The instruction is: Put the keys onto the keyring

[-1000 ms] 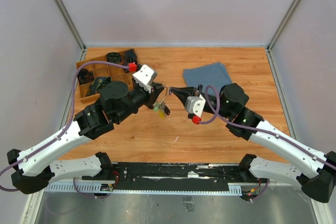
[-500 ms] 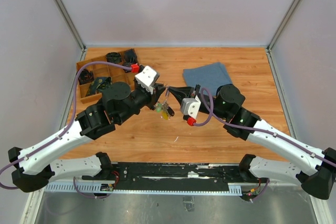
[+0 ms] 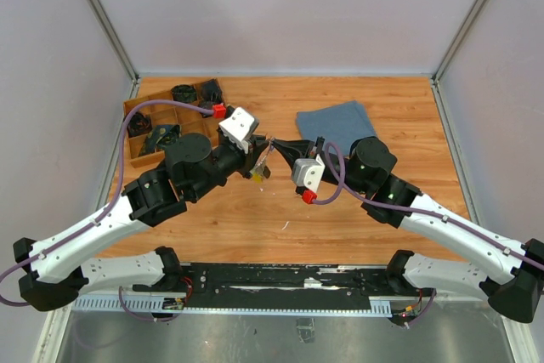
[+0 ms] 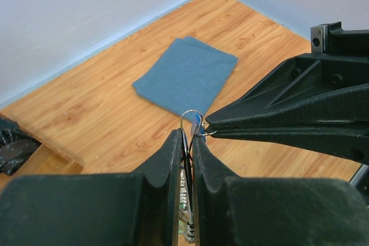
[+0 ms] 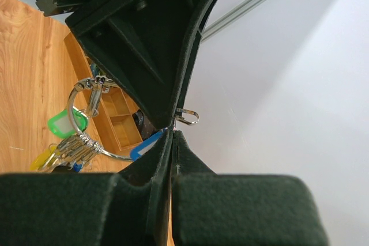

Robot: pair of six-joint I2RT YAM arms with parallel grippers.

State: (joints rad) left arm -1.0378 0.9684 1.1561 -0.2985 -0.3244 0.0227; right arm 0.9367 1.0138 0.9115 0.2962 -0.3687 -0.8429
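Top view: at the far left of the surface [image 3: 255, 218], a wooden tray [image 3: 136, 138] holds dark items too small to identify. The left claw [image 3: 261, 150] and right claw [image 3: 274, 143] meet tip to tip, with the keyring [image 3: 264, 161] dangling beneath.

Left wrist: the left claw [image 4: 187, 136] is clenched on the keyring's [image 4: 191, 112] wire. A cloth [image 4: 187, 76] lies beyond.

Right wrist: green-, yellow- and blue-headed keys [image 5: 57, 151] hang on the keyring [image 5: 86, 140]. The right claw [image 5: 173, 133] is clenched, but whether it pinches the wire is unclear. The tray [image 5: 109, 113] is mostly hidden.
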